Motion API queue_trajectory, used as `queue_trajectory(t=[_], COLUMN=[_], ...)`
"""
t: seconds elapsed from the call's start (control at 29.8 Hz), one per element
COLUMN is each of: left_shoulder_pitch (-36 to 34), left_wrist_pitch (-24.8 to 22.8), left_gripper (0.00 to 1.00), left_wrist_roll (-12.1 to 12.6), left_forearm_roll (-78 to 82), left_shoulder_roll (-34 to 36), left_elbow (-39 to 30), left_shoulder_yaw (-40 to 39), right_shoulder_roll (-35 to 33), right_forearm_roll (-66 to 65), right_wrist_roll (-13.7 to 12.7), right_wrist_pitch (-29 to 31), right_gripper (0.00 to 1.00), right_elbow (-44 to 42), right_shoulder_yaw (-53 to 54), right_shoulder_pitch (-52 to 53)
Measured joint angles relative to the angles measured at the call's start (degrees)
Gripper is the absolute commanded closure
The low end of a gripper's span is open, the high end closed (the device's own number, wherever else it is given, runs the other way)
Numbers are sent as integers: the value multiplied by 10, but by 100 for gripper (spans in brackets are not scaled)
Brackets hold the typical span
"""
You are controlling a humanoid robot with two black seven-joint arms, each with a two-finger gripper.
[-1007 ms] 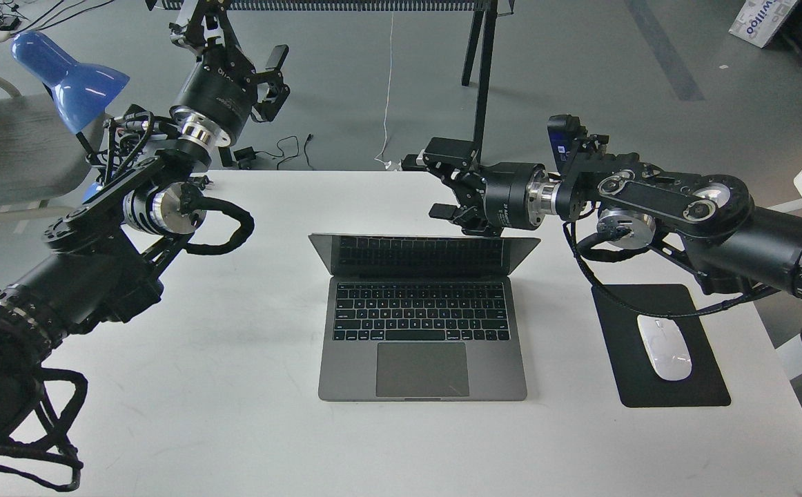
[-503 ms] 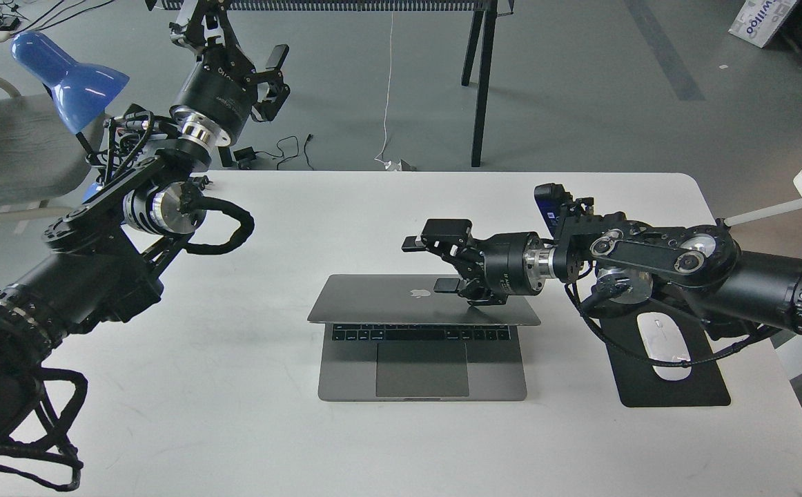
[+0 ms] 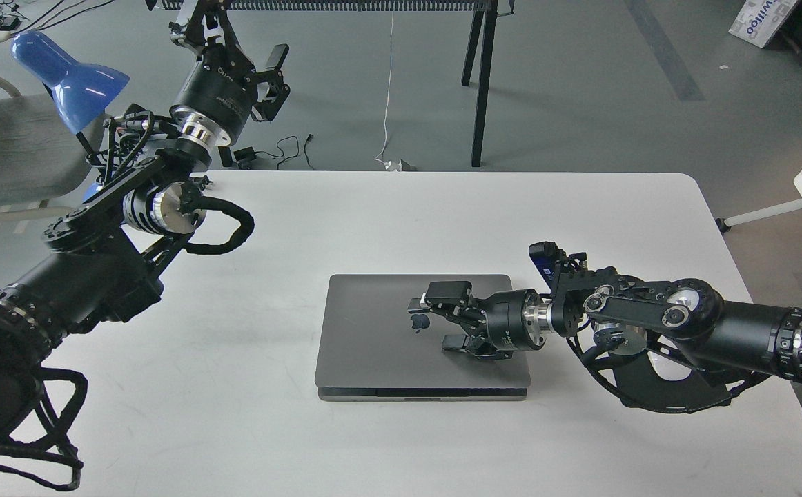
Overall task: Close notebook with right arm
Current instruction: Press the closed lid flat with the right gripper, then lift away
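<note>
Notebook (image 3: 387, 331) lid nearly flat on counter (image 3: 304, 221); right arm (image 3: 649, 321) presses it down, jaws spread, holding nothing. Left gripper (image 3: 263, 72) parked high, jaws spread, clear.

From my seat very little is readable. A white box (image 3: 763, 19) on the floor in the upper right corner of the frame carries blue letters that look like "willoo", cut off by the frame edge. The closed laptop (image 3: 373, 331) shows a dark apple logo (image 3: 419, 322) at mid-frame. White print on both arms' wrists is too small to read.
</note>
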Motion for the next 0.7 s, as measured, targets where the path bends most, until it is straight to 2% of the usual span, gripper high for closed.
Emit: queue_trajectory(t=[0.47, 0.7], left_shoulder_pitch=[1, 1], left_wrist_pitch=[0, 0], left_gripper=[0, 0], left_wrist_roll=[0, 0], left_forearm_roll=[0, 0], left_shoulder_roll=[1, 1], left_elbow=[0, 0], left_shoulder_yaw=[0, 0], right_shoulder_roll=[0, -7], right_forearm_roll=[-28, -23], right_wrist_roll=[0, 0], right_wrist_pitch=[-8, -6], right_gripper=[0, 0], right_elbow=[-6, 3], right_shoulder_yaw=[0, 25], right_shoulder_pitch=[-28, 6])
